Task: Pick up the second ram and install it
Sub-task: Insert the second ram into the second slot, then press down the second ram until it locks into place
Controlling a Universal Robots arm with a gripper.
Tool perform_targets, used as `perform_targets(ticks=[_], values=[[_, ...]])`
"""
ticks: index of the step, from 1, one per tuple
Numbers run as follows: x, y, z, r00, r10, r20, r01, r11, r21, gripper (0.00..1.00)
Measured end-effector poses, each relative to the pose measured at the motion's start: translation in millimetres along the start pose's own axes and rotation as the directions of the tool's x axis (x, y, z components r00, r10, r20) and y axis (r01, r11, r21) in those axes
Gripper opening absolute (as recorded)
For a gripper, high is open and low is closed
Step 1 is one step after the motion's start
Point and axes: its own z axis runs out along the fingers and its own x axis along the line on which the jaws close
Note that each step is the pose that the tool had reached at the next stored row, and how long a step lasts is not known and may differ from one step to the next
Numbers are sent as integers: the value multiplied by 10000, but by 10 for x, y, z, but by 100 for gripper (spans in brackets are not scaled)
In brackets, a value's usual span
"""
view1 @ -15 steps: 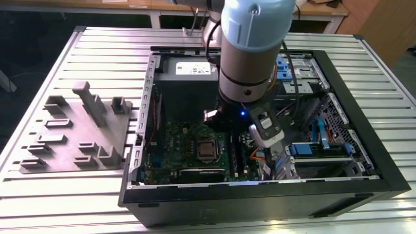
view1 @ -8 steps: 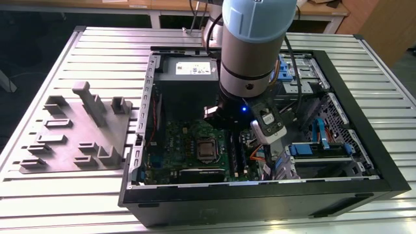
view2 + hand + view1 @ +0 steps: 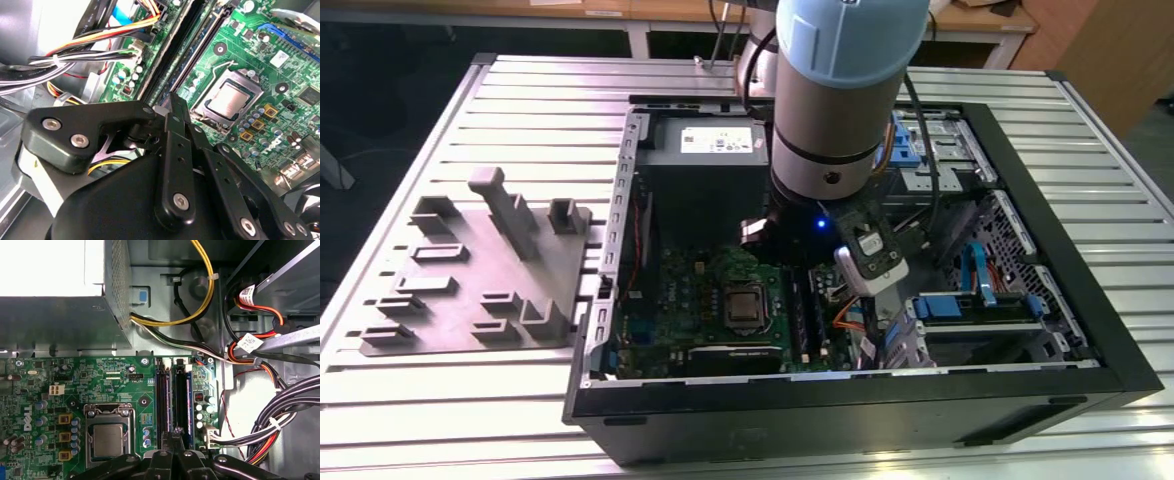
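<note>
Hanging gripper (image 3: 176,432): low inside the open computer case (image 3: 1121,330), its fingertips just above the memory slots; the arm (image 3: 834,100) comes down from the far side.
Jaws: drawn together into one narrow tip in both wrist views; whether anything is pinched between them cannot be told.
Second ram (image 3: 183,405): apparently the dark strip standing on edge in the slot directly ahead of the fingertips, on the motherboard (image 3: 100,380).
Long axis: along the slot, one end toward the power supply (image 3: 707,140) at the far end of the case, the other toward the near wall.
Count: two long dark memory lanes side by side, touching neither the one processor socket (image 3: 107,437) nor each other.
Outside: one grey fixture plate (image 3: 480,270) on the table at the exterior view's left.
</note>
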Motion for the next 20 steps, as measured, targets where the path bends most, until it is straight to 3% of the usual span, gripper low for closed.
perform_targets(ticks=[14,20], values=[[-16,12,2,10000,0,0,0,10000,11,10],[-17,93,12,10000,-1,1,1,10000,11,10]])
